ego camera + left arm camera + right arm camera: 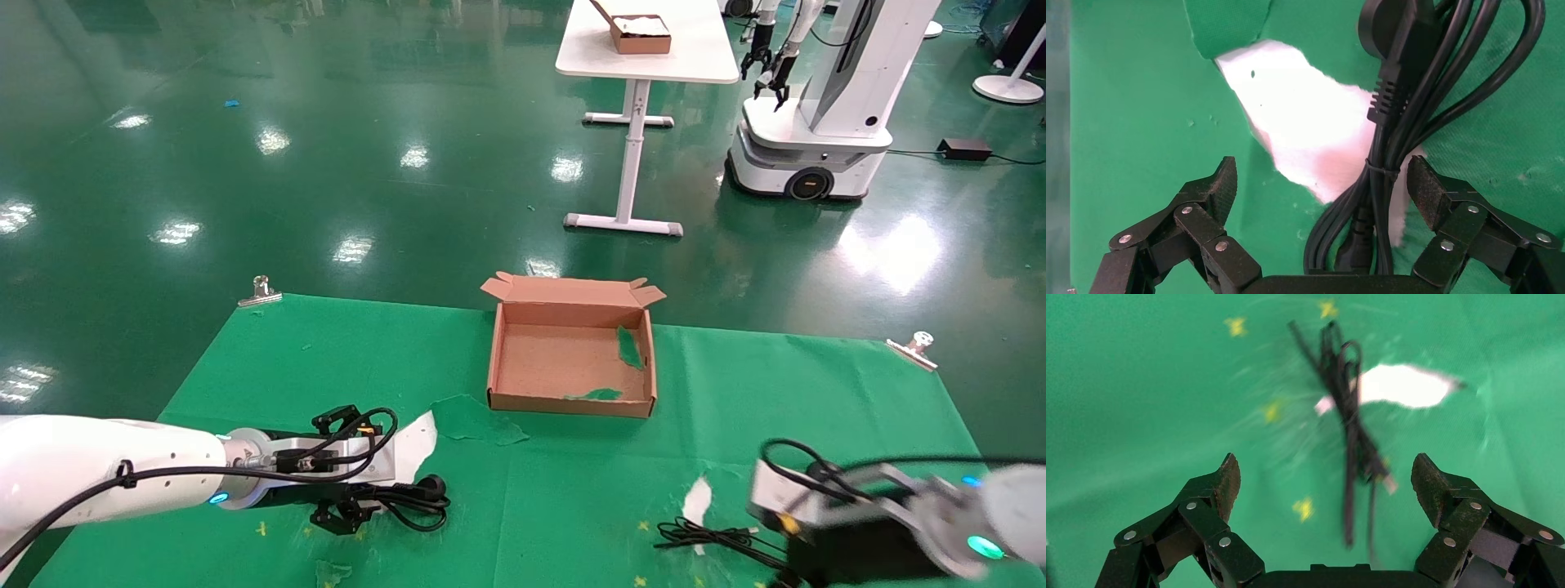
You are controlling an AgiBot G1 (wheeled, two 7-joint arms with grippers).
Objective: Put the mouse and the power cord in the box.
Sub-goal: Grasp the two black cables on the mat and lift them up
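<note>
The box [572,359] sits open near the far middle of the green-covered desk [817,392], holding nothing but green scraps stuck to its inside, so by the look of it neither item has gone in yet and the whole task remains. The power cord [413,496] lies coiled on the cloth at the near left, well apart from the box, partly over a white patch where the green covering is torn. The left claw [1321,184] is down over it with its fingers spread wide; in the left wrist view the cord's bundled strands run between the two pads [1430,187], nearer one of them, and nothing is gripped. At the near right, the mouse's thin black cable [707,537] lies bunched on the cloth beside another small white tear; the mouse body itself is not visible, probably hidden under the right arm. The right claw [1324,478] hangs above that cable, also wide open and empty. My reading is that both arms are poised for a pick, the left one closer to closing.
</note>
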